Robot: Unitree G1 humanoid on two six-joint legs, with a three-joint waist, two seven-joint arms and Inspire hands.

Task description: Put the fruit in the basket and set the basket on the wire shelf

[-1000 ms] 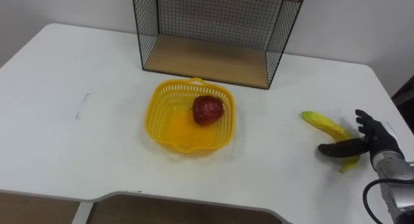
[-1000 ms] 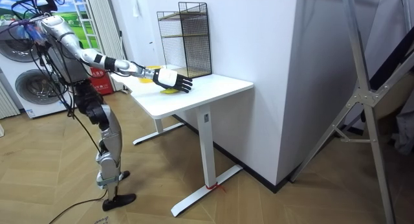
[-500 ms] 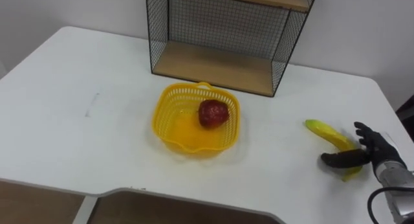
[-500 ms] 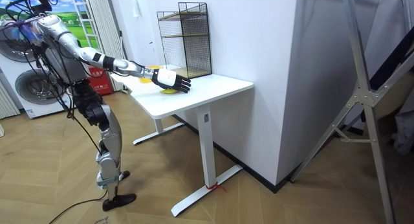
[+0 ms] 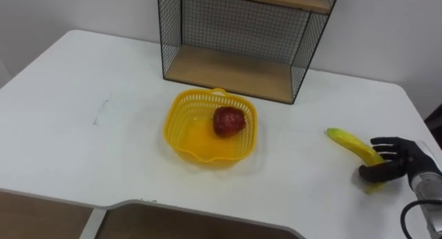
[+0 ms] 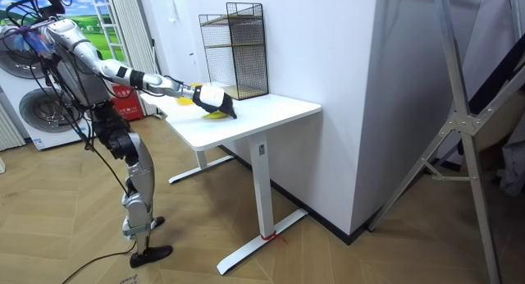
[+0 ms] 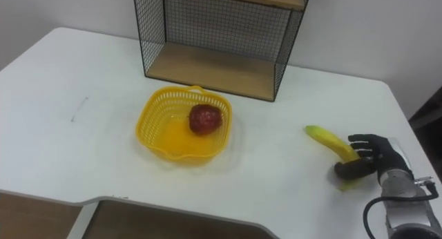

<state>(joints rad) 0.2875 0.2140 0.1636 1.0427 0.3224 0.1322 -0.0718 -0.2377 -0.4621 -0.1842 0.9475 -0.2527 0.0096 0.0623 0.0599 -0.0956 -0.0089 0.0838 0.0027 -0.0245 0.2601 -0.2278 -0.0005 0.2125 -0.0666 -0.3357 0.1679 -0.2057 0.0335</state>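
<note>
A yellow banana (image 5: 351, 145) lies on the white table (image 5: 83, 149) at the right. My right hand (image 5: 391, 160) is at its near end, with fingers over the fruit and thumb under it, starting to close on it. The yellow plastic basket (image 5: 173, 119) stands in the middle of the table with a red fruit (image 5: 229, 120) inside. Behind it stands the black wire shelf (image 5: 238, 32) with a bare wooden bottom board (image 5: 228, 73). In the room view I stand at the table's long front side, right hand (image 6: 212, 97) stretched out over the banana (image 6: 216, 115).
The table's right edge runs just past my right hand. Wide white tabletop lies to the left of the basket. In the room view a white wall (image 6: 328, 71) stands behind the table and washing machines (image 6: 33, 95) behind me.
My right hand's spread fingers have started to close round the banana's near end. The eye view has shifted a little as the head moved; basket and red fruit have stayed put.
</note>
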